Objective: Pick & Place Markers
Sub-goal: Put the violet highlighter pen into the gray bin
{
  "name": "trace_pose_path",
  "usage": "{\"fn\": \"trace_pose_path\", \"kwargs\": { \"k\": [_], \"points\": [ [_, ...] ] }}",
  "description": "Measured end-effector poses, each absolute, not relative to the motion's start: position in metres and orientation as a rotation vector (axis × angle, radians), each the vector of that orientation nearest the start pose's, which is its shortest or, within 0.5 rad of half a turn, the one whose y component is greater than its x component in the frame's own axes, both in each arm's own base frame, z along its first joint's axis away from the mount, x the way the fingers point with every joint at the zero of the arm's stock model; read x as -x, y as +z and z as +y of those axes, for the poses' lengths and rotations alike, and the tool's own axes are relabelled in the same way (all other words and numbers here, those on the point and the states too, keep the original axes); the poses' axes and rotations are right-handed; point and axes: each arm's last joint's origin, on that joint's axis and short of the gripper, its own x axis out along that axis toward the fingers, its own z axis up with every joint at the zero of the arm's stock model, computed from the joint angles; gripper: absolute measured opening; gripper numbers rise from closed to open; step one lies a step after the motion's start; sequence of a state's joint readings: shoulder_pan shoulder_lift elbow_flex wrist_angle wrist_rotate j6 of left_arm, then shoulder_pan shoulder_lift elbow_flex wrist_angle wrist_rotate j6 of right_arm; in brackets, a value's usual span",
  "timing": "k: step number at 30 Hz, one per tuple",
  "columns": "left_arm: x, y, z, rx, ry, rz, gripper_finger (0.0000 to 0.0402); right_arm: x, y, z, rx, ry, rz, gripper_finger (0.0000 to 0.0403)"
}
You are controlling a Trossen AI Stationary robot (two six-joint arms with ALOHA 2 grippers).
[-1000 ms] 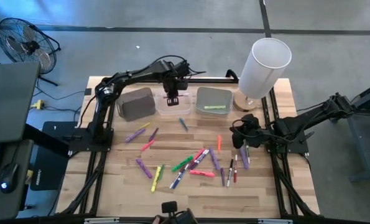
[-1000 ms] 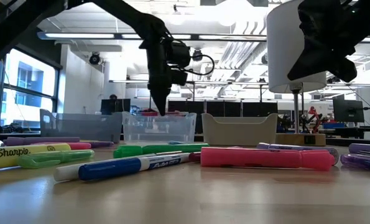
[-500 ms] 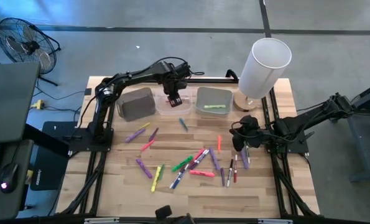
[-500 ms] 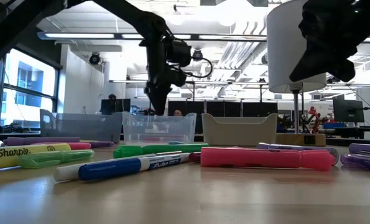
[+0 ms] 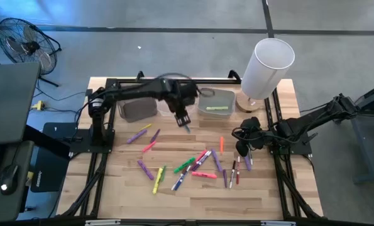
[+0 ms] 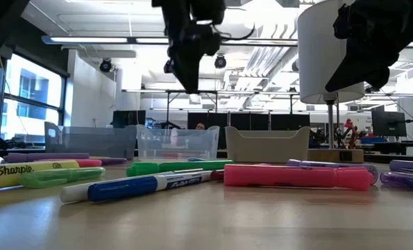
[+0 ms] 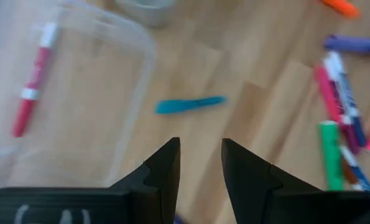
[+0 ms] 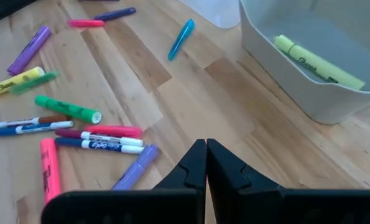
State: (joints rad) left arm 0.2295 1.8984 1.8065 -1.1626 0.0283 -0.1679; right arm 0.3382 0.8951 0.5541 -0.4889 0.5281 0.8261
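Note:
Several markers (image 5: 193,164) in pink, green, purple, blue, red and yellow lie scattered flat on the wooden table. A teal marker (image 7: 191,104) lies alone near the bins. My left gripper (image 7: 200,165) hangs open and empty just above and beside it (image 5: 184,120), fingers pointing down. A red marker (image 7: 30,81) lies in the clear bin (image 5: 169,107). A yellow marker (image 8: 318,62) lies in the light grey bin (image 5: 216,100). At the table's right side my right gripper (image 8: 206,163) hovers shut over the markers, holding nothing.
A dark grey bin (image 5: 138,105) stands left of the clear one along the far edge. A tall white cylinder (image 5: 266,66) stands at the far right corner. Bare wood lies between the bins and the marker pile and along the near edge.
My left gripper has opened above the clear bin, risen, and swung toward the table's near edge and a little to the right. It now hangs over the teal marker. The markers on the table have not moved.

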Motion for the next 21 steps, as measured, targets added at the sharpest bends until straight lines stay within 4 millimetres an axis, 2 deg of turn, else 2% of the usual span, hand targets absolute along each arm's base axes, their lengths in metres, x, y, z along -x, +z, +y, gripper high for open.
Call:
{"fn": "trace_pose_path", "kwargs": {
  "k": [4, 9, 18, 21],
  "points": [
    [-0.376, 0.297, 0.048, 0.251, 0.281, 1.3, 0.0082, -0.164, 0.216, 0.043, -0.444, -0.457, 0.628, 0.0],
    [-0.379, 0.297, 0.009, 0.224, 0.241, 1.296, 0.0011, -0.164, 0.215, 0.044, -0.476, -0.418, 0.656, 0.0],
    [-0.38, 0.296, -0.038, 0.135, 0.243, 1.257, 0.0003, -0.164, 0.216, 0.047, -0.558, -0.394, 0.657, 0.0],
    [-0.378, 0.277, -0.048, 0.123, 0.215, 1.28, 0.0001, -0.165, 0.217, 0.05, -0.6, -0.379, 0.633, 0.0]
  ]
}}
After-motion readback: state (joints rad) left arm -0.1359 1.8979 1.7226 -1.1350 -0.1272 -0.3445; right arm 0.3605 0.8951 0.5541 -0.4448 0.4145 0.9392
